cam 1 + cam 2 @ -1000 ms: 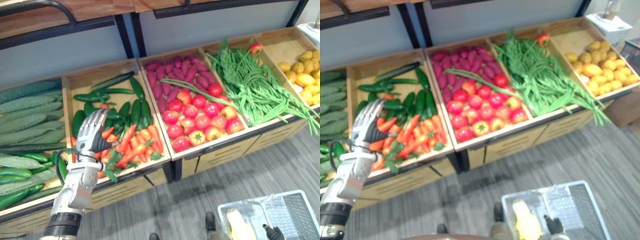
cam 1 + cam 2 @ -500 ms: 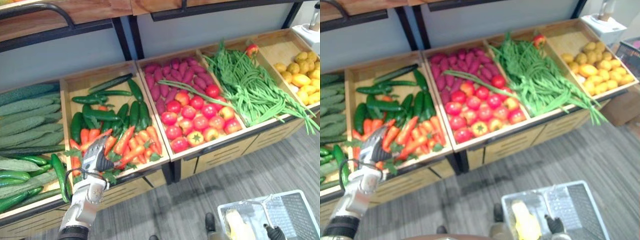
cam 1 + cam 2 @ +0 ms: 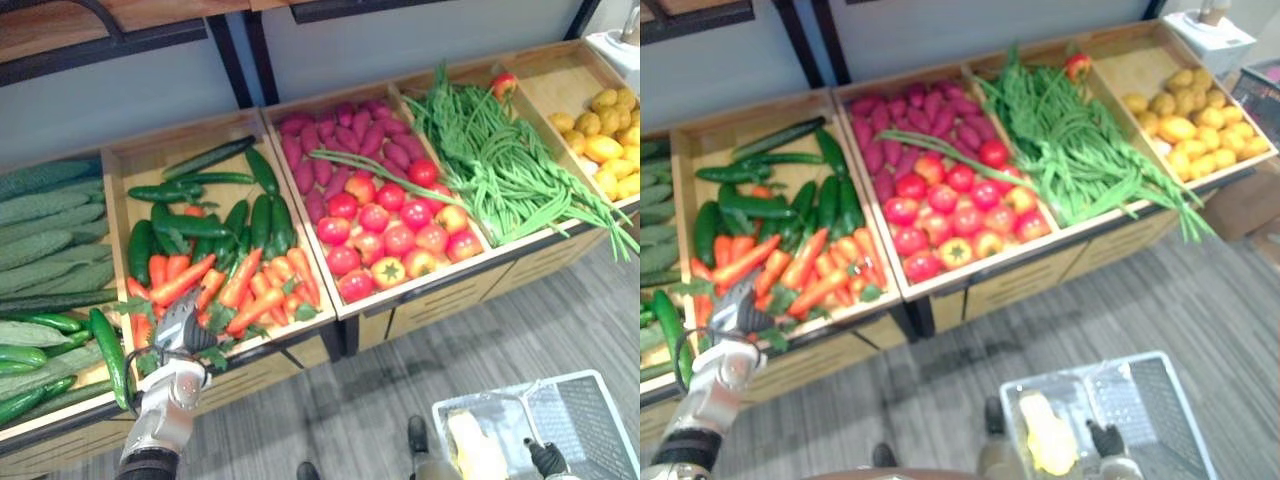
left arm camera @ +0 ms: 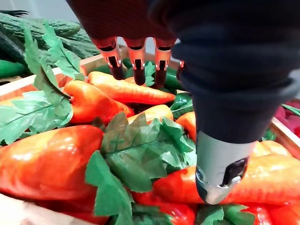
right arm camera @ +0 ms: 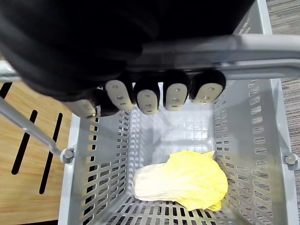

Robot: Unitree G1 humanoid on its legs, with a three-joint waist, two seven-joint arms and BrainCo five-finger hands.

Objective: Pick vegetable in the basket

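Note:
Orange carrots (image 3: 240, 285) with green leaves fill the front of a wooden bin (image 3: 130, 160). My left hand (image 3: 178, 328) hovers just over those by the bin's front edge. In the left wrist view its straight fingers (image 4: 136, 65) point down at the carrots (image 4: 47, 159) and hold nothing, so it is open. My right hand (image 5: 150, 96) is curled round the grey handle (image 5: 234, 51) of a grey plastic basket (image 3: 600, 420) at the lower right. A pale yellow cabbage (image 5: 180, 180) lies in that basket.
Dark cucumbers (image 3: 260, 215) lie behind the carrots. Bumpy green gourds (image 3: 50, 240) are to the left. To the right sit bins of purple sweet potatoes (image 3: 350, 140), tomatoes (image 3: 395, 230), green beans (image 3: 500, 170) and yellow fruit (image 3: 605, 150). Grey floor (image 3: 400, 390) lies before the stand.
My left hand has drawn back and down from the middle of the carrot bin to its front edge. The view has shifted a little. The basket stays in my right hand.

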